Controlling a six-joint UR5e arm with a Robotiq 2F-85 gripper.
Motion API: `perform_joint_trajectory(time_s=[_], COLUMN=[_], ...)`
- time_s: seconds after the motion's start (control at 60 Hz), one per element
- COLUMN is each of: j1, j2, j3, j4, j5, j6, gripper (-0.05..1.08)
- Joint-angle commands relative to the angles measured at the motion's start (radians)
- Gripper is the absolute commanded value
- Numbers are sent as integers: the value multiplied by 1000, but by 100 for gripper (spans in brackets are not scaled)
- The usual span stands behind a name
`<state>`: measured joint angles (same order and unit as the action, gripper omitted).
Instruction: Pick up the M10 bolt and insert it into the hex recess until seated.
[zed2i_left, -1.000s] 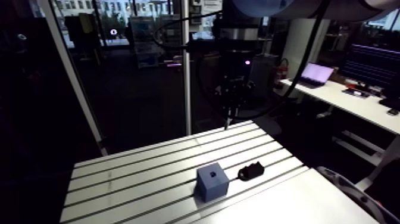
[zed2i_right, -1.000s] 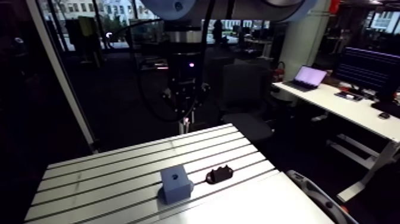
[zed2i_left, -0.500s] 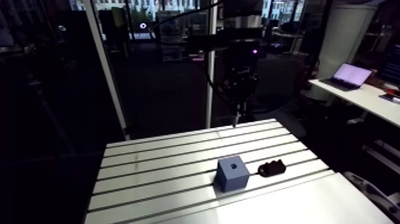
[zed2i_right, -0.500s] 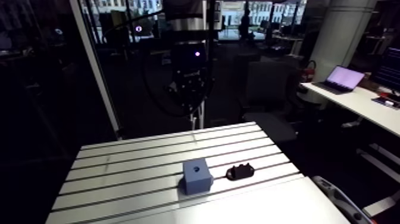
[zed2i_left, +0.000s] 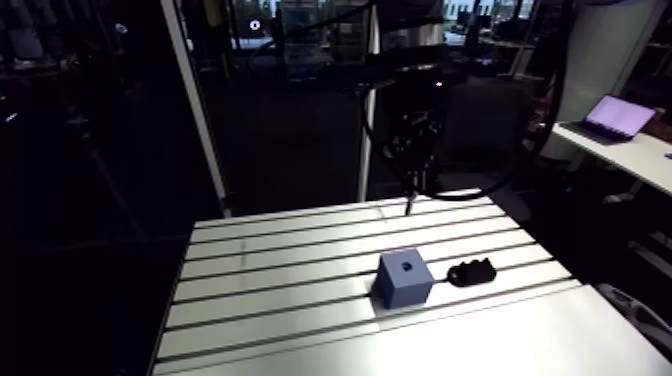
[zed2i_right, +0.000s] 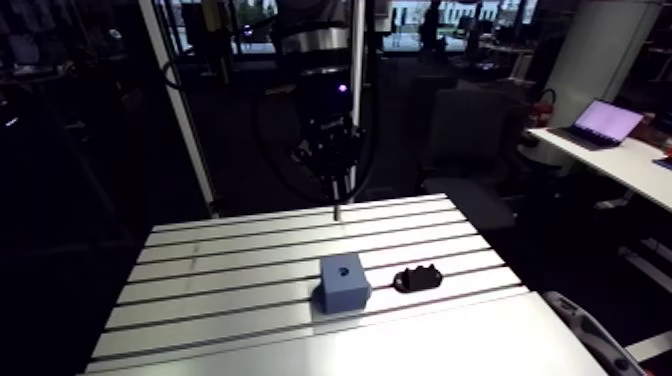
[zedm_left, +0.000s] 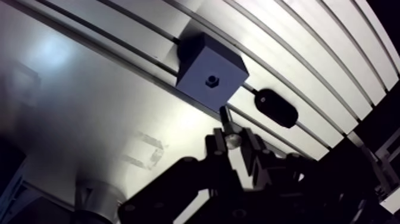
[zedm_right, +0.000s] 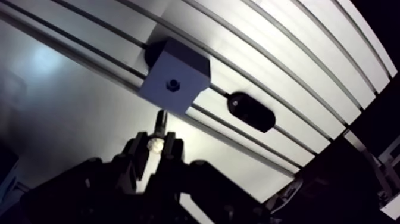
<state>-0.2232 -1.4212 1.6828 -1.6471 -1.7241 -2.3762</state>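
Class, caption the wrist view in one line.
The gripper clamps the bolt; ahead, the hex recess in the blue block.

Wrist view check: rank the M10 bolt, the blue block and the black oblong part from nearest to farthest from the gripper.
1. M10 bolt: clamped between the fingers of the gripper, its tip pointing ahead.
2. blue block: on the table just ahead of the bolt's tip.
3. black oblong part: beside the block, off to one side of the gripper, clearly farthest.

Block (zed2i_left: 404, 279) on table (zed2i_left: 280, 260), small part (zed2i_left: 473, 271) beside.
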Motion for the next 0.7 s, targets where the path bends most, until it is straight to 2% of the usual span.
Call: perform_joint_trajectory(time_s=[0.017,0.267,0.333,0.7], j1=[8,11,19,19], j2=[31,43,43,34], j3=[-2,-3,8,13], j4=[-27,-27,-34,-39], j5=[-8,-10,-21,-19], j6=[-2,-4,-6,-4], gripper=[108,108,108,108])
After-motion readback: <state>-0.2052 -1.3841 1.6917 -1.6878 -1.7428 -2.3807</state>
